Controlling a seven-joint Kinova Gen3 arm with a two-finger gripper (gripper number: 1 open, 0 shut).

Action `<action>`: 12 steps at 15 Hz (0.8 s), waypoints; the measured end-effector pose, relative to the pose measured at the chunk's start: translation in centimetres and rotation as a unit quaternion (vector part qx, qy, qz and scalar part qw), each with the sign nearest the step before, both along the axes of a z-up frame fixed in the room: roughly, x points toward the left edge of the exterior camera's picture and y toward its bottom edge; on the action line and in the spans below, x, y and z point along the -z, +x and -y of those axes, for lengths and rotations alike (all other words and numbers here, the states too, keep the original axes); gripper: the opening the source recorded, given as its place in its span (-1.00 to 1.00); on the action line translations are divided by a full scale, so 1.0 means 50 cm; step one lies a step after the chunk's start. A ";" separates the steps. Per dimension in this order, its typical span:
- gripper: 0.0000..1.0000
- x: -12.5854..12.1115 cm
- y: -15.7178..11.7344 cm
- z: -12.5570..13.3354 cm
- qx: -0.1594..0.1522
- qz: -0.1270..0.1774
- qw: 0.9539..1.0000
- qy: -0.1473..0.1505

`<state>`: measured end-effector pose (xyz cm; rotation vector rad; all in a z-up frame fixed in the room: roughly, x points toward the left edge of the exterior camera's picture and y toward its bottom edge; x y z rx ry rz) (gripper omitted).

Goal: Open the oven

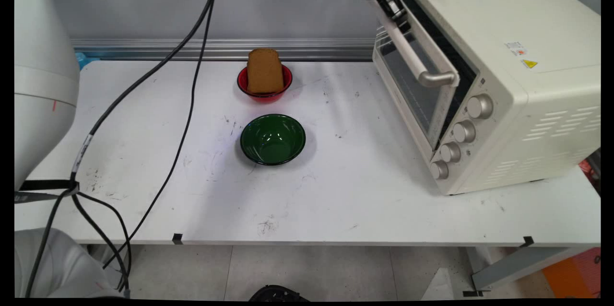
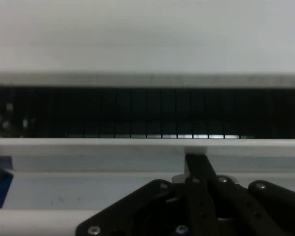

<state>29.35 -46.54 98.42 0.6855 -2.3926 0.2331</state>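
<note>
My black gripper (image 1: 396, 9) is high at the picture's top, against the top edge of the door (image 1: 407, 88) of a cream toaster oven (image 1: 523, 85). The door stands slightly ajar, with a dark gap behind its upper edge. Its metal handle (image 1: 422, 64) runs just below the gripper. In the hand view the gripper (image 2: 197, 160) is shut, its tips touching the door's pale top edge (image 2: 113, 146). Beyond that edge lies the dark oven opening with a wire rack (image 2: 137, 114).
A red bowl (image 1: 288, 78) with a slice of brown bread (image 1: 264, 71) leaning in it stands at the back middle of the table. An empty green bowl (image 1: 272, 139) sits nearer. Black cables (image 1: 189, 104) hang across the left half. The oven's knobs (image 1: 464, 131) face left.
</note>
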 end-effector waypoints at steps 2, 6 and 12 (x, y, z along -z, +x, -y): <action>-1.00 0.001 0.008 -0.009 0.001 0.004 1.000 0.004; -1.00 0.003 0.024 -0.026 0.003 0.012 1.000 0.012; -1.00 0.011 0.058 -0.056 -0.002 0.024 0.999 0.022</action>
